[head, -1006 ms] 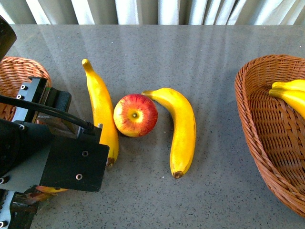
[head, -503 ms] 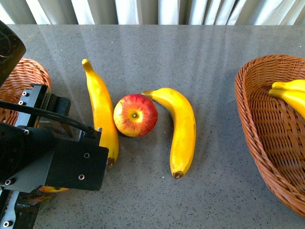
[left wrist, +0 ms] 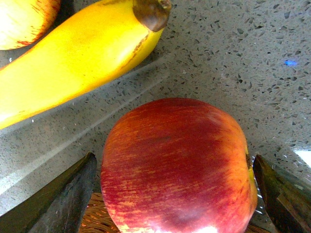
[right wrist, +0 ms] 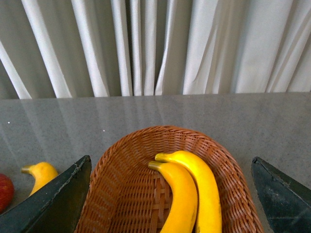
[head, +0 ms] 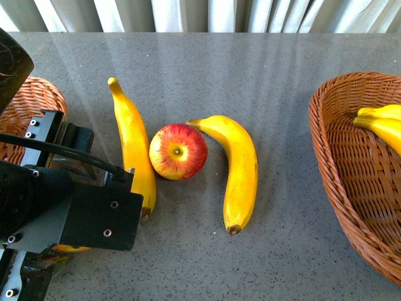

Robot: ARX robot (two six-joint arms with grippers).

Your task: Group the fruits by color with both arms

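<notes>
Two bananas sorted, one apple between the left arm's jaws, three fruits waiting

We count two long yellow bananas (right wrist: 182, 194) already in the brown wicker basket (head: 338, 163) at the right edge of the grey speckled surface (head: 250, 69); the black boxy right gripper (right wrist: 170, 158) is held back from it, jaws apart and empty. Still mid-surface are a red, yellow-streaked apple (head: 178, 151), a yellow banana (head: 133, 144) against its left side and another banana (head: 238, 172) just beside its right. Near the front-left corner, by the second wicker basket (head: 25, 103), the left gripper (left wrist: 173, 156) brackets a second round red apple (left wrist: 177, 184). Its dark fingers (left wrist: 63, 204) sit at the apple's flanks, but we cannot tell whether they clamp it. Against a second ago, this gripper sits in the same place and the loose fruit lies unchanged
</notes>
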